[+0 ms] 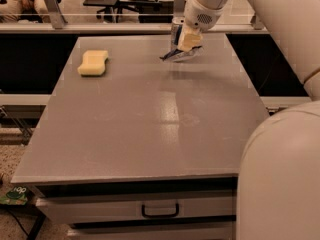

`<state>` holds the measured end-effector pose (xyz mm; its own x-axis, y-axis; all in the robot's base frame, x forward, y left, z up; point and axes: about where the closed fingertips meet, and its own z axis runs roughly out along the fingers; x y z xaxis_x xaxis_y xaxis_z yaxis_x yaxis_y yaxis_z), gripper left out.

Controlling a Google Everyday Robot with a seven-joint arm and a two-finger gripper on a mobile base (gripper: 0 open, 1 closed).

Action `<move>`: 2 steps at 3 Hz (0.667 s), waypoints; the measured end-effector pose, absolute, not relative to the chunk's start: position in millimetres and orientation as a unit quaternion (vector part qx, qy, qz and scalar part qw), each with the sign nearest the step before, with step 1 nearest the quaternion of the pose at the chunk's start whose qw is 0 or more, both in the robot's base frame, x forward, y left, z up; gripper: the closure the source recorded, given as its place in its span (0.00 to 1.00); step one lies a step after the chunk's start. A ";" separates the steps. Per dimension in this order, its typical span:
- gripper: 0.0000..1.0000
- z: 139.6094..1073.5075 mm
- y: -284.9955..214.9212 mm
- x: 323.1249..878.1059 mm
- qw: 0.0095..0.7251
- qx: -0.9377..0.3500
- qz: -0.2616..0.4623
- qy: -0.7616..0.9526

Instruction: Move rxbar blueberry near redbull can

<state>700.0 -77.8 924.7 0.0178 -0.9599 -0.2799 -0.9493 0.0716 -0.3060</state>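
Your gripper (186, 48) sits at the far side of the table, right in front of the can (174, 30) and hiding much of it. Its pale fingers are starting to open around one end of the snack bar (172, 57). The dark blue wrapper sticks out from them to the left and slopes downward. Its low tip hangs over the tabletop.

The bar is just beside the can, in the air above the table and on the side nearer the camera. Only a strip of the can's silver side shows, standing upright to the left of the gripper's wrist.

From the can, the white arm (260, 9) climbs up and to the right, out of the top of the picture. A large rounded white part of the robot (280, 184) fills the lower right corner, well on the near side of the can.

The yellow sponge (93, 62) lies flat well to the left of the can, slightly nearer the camera and close to the table's left edge. It is well apart from both bar and gripper.

The grey table (150, 124) stretches from the can towards the camera, with a faint shine down its middle. Under its near edge is a drawer with a dark handle (160, 210). Behind the can a rail runs along the table's back edge.
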 end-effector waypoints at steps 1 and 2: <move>0.61 915.8 -91.4 706.3 0.209 -0.682 -0.019 0.701; 0.39 906.4 -100.2 712.4 0.204 -0.682 -0.020 0.702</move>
<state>712.4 -100.2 906.4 0.0142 -0.9657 -0.2594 -0.9491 0.0686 -0.3073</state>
